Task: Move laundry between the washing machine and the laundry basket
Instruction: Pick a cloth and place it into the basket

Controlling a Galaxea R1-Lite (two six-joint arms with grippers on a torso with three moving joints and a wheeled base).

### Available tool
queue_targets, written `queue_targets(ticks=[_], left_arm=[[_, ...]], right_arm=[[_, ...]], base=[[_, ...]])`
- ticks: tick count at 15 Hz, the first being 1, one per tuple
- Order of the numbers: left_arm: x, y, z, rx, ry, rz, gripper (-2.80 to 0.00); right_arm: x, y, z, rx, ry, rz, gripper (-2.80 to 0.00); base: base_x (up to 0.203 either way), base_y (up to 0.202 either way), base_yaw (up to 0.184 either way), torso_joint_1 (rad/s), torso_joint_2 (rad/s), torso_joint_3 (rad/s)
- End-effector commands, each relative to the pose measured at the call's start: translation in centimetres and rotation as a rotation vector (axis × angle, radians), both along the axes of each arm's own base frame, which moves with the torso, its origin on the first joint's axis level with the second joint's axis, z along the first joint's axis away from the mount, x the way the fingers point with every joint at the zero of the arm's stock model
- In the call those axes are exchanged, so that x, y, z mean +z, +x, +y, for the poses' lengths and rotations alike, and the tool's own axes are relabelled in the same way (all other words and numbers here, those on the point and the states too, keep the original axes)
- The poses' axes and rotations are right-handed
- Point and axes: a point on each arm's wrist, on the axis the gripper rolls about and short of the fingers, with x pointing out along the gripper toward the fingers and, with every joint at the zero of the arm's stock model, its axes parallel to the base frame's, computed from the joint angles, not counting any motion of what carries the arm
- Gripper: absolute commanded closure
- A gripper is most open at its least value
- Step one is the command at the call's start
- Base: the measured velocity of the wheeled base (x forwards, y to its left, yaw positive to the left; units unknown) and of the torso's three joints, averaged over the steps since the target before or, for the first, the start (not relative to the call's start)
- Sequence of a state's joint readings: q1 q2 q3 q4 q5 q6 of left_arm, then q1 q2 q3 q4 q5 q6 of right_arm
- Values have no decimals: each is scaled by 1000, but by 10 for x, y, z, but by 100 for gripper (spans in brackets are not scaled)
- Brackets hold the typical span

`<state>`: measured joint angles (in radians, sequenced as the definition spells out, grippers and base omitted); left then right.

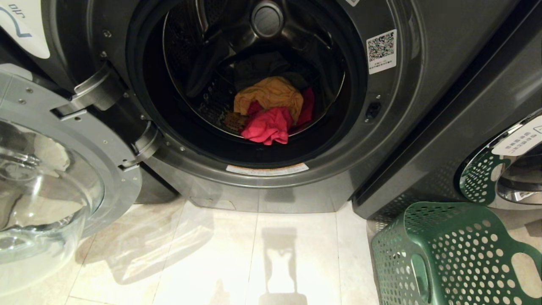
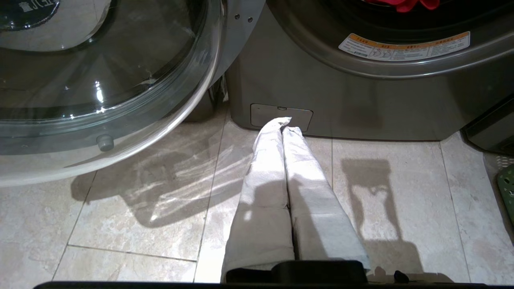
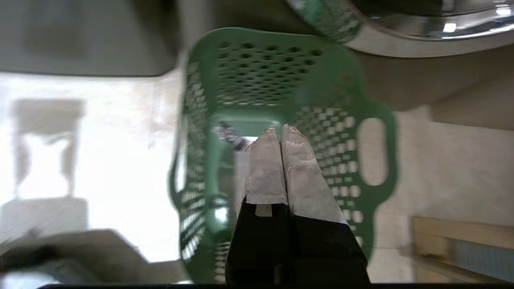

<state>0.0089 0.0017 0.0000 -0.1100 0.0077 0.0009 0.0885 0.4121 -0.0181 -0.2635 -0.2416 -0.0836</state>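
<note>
The dark grey washing machine [image 1: 427, 84] fills the head view, its glass door [image 1: 46, 182] swung open to the left. Inside the drum lie a mustard cloth [image 1: 271, 95], a pink-red cloth [image 1: 269, 125] and dark laundry [image 1: 258, 65]. The green perforated laundry basket [image 1: 457, 254] stands on the floor at the lower right. My right gripper [image 3: 280, 129] hangs shut above the basket [image 3: 341, 132], holding nothing. My left gripper [image 2: 283, 123] is shut and empty, low over the tiles before the machine's base [image 2: 361, 104]. Neither arm shows in the head view.
A second dark machine [image 1: 487, 140] with a chrome-ringed door [image 1: 512, 186] stands behind the basket. The open glass door [image 2: 100, 80] juts out over the beige tiled floor [image 1: 237, 258]. A wooden edge [image 3: 461, 237] lies beyond the basket.
</note>
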Motion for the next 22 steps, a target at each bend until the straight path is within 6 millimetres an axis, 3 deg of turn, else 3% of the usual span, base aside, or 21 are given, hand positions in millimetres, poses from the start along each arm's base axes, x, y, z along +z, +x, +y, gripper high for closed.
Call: queue_targets(ticks=[1,3,5,8,12,22], left_arm=[[-11,3,0,3,-4,41,0],[-11,3,0,3,-23,39,0],[-11,3,0,3,-21,40,0],[-11,3,0,2,-21,38,0],[-11,3,0,3,-21,39,0],[-11,3,0,2,-20,39,0]], right_arm=[[-21,-18,2,174,52,59,0],[-30,-20,4,245,76,206,0],[-29,-18,4,195,45,242,0],[-30,-23,4,115,41,153,0],[-34,-41,5,186,13,-82,0],[-33,-41,4,181,33,-101,0]], base=[[0,0,0,0,0,0],[0,0,0,0,0,0],[0,0,0,0,0,0],[0,0,0,0,0,0],[0,0,0,0,0,0],[0,0,0,0,0,0]])
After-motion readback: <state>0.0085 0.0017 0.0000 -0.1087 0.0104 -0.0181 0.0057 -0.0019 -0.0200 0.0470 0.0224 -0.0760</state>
